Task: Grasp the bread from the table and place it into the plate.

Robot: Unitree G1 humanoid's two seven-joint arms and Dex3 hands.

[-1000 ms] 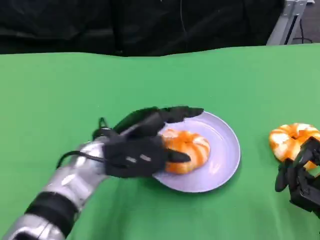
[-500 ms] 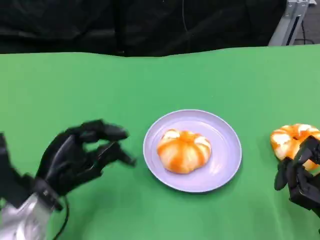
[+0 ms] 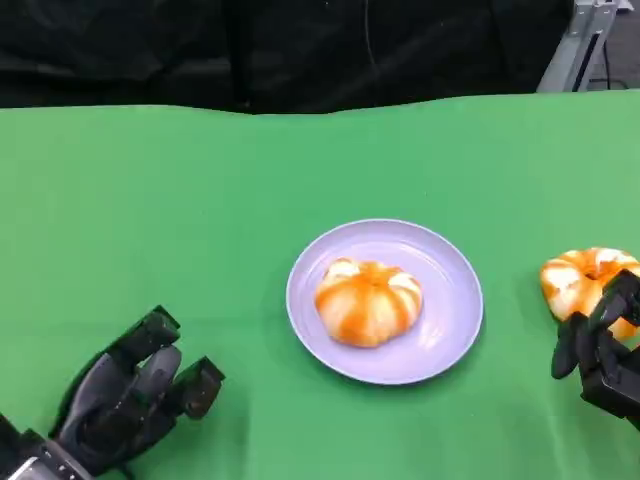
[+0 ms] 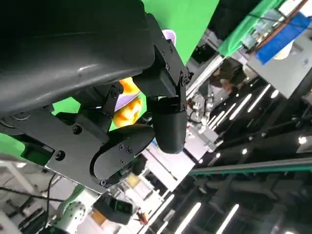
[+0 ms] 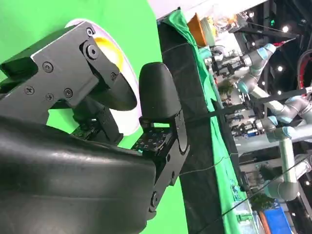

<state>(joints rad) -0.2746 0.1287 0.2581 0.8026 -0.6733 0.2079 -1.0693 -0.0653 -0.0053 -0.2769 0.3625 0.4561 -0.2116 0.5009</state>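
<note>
1 bread (image 3: 367,301) already sits mid-plate (image 3: 450,325), so the left hand (image 3: 130,400) hovers at the near left, fingers apart and empty, while the right hand (image 3: 603,355), loosely curled on nothing, waits beside bread 2 (image 3: 580,277).

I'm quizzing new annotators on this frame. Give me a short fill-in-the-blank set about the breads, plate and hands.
1. One bread lies in the ____ plate.
2. The other bread lies on the green ____.
3. The hand nearest that other bread is the ____ hand.
4. The left hand holds ____.

Missing words: purple; table; right; nothing
</note>
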